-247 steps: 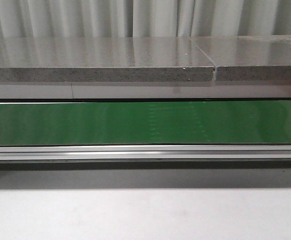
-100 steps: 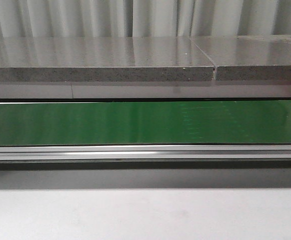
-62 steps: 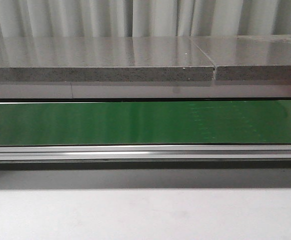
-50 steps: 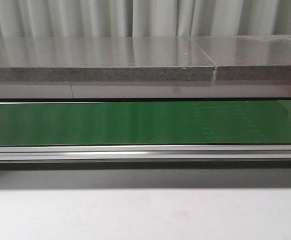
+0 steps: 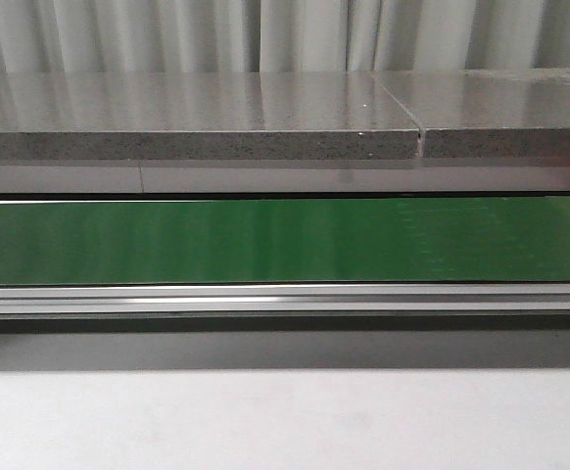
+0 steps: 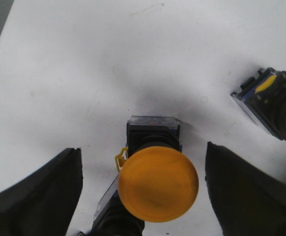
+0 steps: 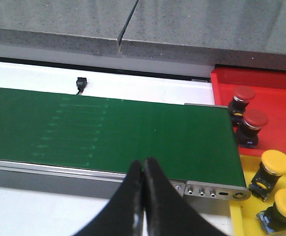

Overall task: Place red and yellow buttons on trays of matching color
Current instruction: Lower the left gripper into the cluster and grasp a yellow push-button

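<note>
The left tool (image 6: 143, 196) hangs over a white surface (image 6: 108, 59) with its two dark fingers (image 6: 35, 196) spread wide, one on either side of a yellow button (image 6: 157, 183). The button stands upright on its black body, mushroom cap facing the camera, and neither finger touches it. The straddling pose reads as the set-up for a grasp: the gap is wider than the cap, so closing would catch it from both sides. A second button (image 6: 268, 105), standing upright with a yellow part showing, sits well apart towards the surface's edge.

The right tool (image 7: 144, 196) is clenched shut on nothing, fingertips pressed together, hovering above the near rail of a green belt (image 7: 108, 132). The belt carries no button. At its end sit two trays: a red tray (image 7: 280, 88) holding two red buttons (image 7: 255, 121), and next to it a yellow tray (image 7: 241, 216) holding two yellow buttons (image 7: 275, 164). The trays at the belt's end suggest buttons ride along it and the right arm waits there to sort them.

The front view shows the belt, a grey stone shelf (image 5: 197, 117) behind it and a curtain; no arm appears.

No brand, label or writing can be read anywhere
</note>
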Robot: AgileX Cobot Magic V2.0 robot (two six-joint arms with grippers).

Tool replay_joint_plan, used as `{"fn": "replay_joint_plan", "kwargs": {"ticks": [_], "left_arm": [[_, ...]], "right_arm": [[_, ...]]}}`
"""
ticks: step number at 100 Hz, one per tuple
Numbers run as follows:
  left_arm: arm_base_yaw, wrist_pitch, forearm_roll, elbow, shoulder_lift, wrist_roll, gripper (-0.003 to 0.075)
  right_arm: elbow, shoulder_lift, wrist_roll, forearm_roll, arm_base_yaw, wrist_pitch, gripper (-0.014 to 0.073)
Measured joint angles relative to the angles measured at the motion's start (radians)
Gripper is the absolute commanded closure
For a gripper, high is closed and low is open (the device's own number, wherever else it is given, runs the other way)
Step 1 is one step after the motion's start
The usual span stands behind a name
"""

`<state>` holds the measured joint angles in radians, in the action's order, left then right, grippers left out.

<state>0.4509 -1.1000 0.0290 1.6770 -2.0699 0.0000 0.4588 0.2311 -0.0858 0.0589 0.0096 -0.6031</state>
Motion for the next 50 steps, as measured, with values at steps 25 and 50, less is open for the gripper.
{"fn": "replay_joint_plan", "kwargs": {"ticks": [25, 50], "left_arm": [[0.000, -0.006, -0.018, 0.004, -0.016, 0.012, 0.0392], [0.000, -0.006, -0.020, 0.004, -0.016, 0.012, 0.0534]], "right_arm": [[0.000, 0.000, 0.000, 0.000, 0.000, 0.000, 0.0660], [0.000, 0.000, 0.000, 0.000, 0.000, 0.000, 0.0660]]}}
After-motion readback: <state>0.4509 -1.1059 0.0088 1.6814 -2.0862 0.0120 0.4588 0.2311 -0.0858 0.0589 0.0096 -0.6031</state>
